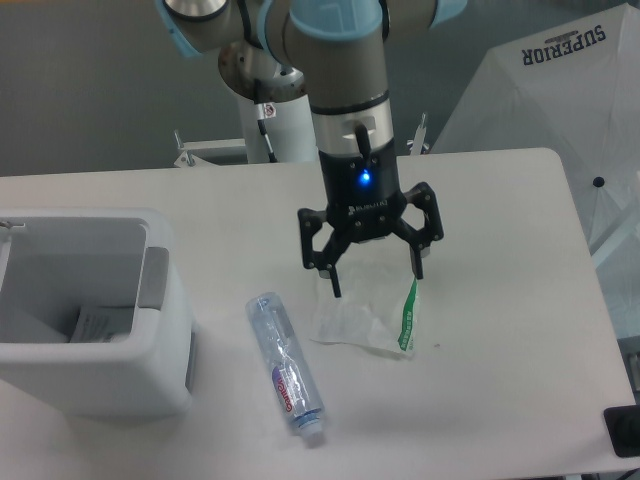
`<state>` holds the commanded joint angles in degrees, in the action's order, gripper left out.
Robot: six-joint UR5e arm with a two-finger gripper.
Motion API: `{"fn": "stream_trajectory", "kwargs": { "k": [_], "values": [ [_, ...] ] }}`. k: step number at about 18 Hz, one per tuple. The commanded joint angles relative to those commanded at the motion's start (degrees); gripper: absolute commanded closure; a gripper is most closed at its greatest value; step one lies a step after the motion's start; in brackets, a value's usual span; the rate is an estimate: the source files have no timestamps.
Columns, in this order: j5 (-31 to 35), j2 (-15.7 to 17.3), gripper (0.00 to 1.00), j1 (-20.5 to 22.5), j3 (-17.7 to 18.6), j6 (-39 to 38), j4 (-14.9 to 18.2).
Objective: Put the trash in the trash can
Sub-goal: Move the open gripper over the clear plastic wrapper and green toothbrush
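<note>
A crumpled clear plastic wrapper [362, 320] with a green edge strip lies flat on the white table. My gripper [377, 283] hangs open directly above its upper part, one finger at the wrapper's left edge and the other near the green strip, holding nothing. A clear plastic bottle [286, 366] with a purple-red label lies on its side to the left of the wrapper, cap toward the front edge. The white boxy trash can [90, 375] stands at the left edge of the table, with a grey inner side panel and a scrap of paper inside.
A white folded umbrella-like cover [545, 110] printed SUPERIOR stands off the table's right rear corner. A metal bracket [190, 150] sits behind the table's back edge. A small black object [622, 432] shows at the lower right corner.
</note>
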<state>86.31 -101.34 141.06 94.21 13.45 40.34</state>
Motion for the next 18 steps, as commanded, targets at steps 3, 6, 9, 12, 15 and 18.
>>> {"fn": "stream_trajectory", "kwargs": {
  "k": [3,6,9,12,15,18],
  "values": [
    [-0.52,0.00,0.00,4.56,5.71,0.00,0.00],
    [-0.44,0.09,0.00,8.25,8.44,0.09,0.52],
    [-0.35,-0.44,0.00,11.33,9.15,0.18,2.55],
    [-0.61,-4.82,0.00,12.74,9.15,0.88,2.46],
    [-0.53,-7.64,0.00,12.83,9.24,0.97,2.37],
    [-0.44,-9.49,0.00,12.84,9.42,4.64,1.93]
  ]
}}
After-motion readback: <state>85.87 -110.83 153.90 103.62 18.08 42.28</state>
